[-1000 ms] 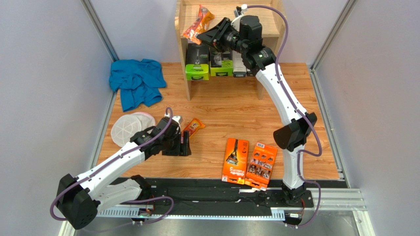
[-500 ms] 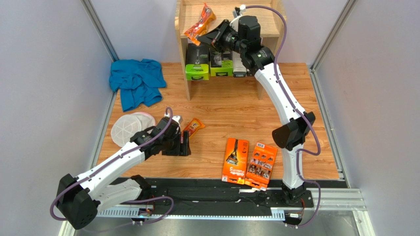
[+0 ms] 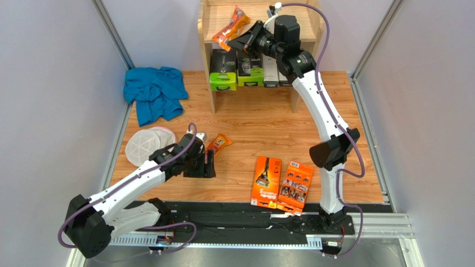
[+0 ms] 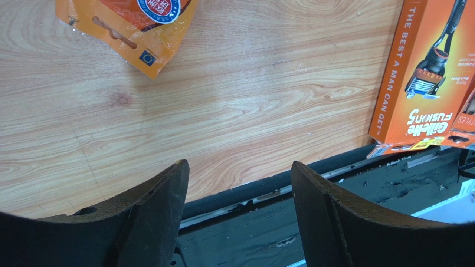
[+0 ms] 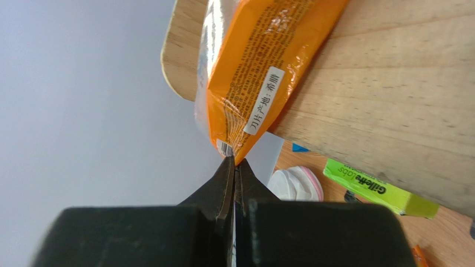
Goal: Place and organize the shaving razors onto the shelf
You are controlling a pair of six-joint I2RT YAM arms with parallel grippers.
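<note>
An orange blister pack (image 3: 231,26) (image 5: 262,72) lies slanted at the front left of the shelf's (image 3: 207,67) top tier. My right gripper (image 3: 232,42) (image 5: 234,161) is shut on its thin lower edge. A second orange blister pack (image 3: 218,143) (image 4: 128,25) lies on the wooden table. Just beside it my left gripper (image 3: 209,165) (image 4: 238,164) hangs open over the table's near edge, holding nothing. Two flat orange boxes (image 3: 266,181) (image 3: 295,186) lie side by side to the right; the Gillette Fusion5 one (image 4: 429,72) shows in the left wrist view.
The lower tier holds two green-based packs (image 3: 223,71) (image 3: 250,71) and a white box (image 3: 271,72). A blue cloth (image 3: 155,92) lies at the back left. White mesh discs (image 3: 146,144) sit left of my left arm. A black rail (image 3: 251,214) runs along the near edge.
My right gripper has stayed at the orange blister pack on the top tier, and its jaws have closed tight. The left arm has not moved.
</note>
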